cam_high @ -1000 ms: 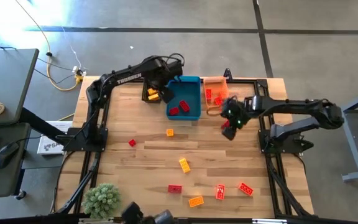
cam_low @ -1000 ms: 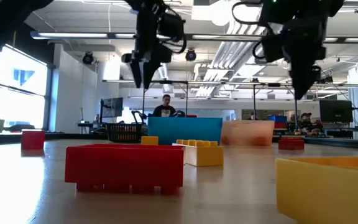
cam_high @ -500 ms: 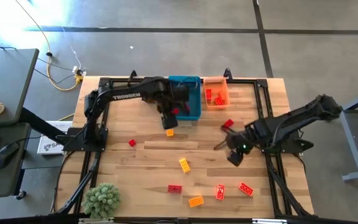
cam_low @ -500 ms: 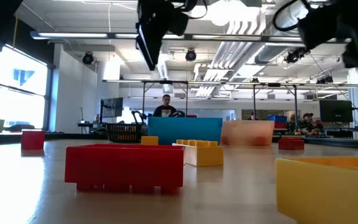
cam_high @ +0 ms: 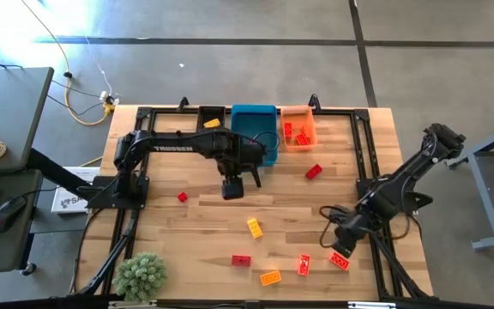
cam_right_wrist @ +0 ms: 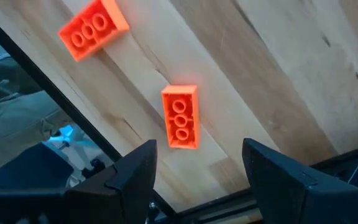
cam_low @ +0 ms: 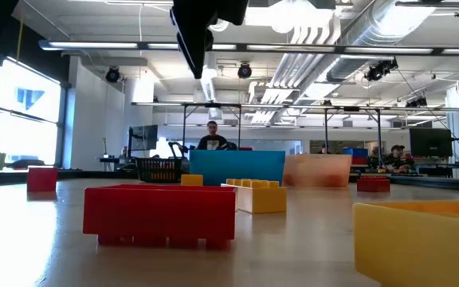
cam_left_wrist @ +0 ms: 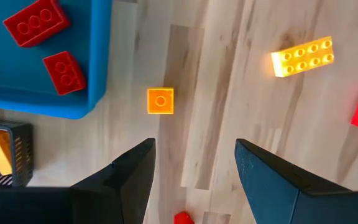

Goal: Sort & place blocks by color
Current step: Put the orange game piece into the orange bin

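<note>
Several red, orange and yellow bricks lie flat on the wooden table. My left gripper (cam_high: 232, 186) hangs open above a small orange block (cam_left_wrist: 160, 101), just on the near side of the blue bin (cam_high: 256, 133); in the high view it hides that block. My right gripper (cam_high: 341, 245) is open above an orange-red brick (cam_right_wrist: 180, 116) close to the table's near right corner, with a second one (cam_right_wrist: 93, 28) beside it. Neither gripper holds anything.
Along the far edge stand a black bin (cam_high: 212, 120) with yellow bricks, the blue bin (cam_left_wrist: 42, 93) with red bricks, and an orange bin (cam_high: 298, 129). Other loose bricks: yellow (cam_high: 254, 227), red (cam_high: 314, 172), red (cam_high: 182, 197), red (cam_high: 241, 260), orange (cam_high: 270, 277). A plant (cam_high: 140, 275) sits at the near left corner.
My left gripper has swung from the black bin, past the blue bin, toward the near edge, and now hangs over the small orange block. My right gripper has travelled from beside the orange bin toward the near right corner, ending over the orange-red brick.
</note>
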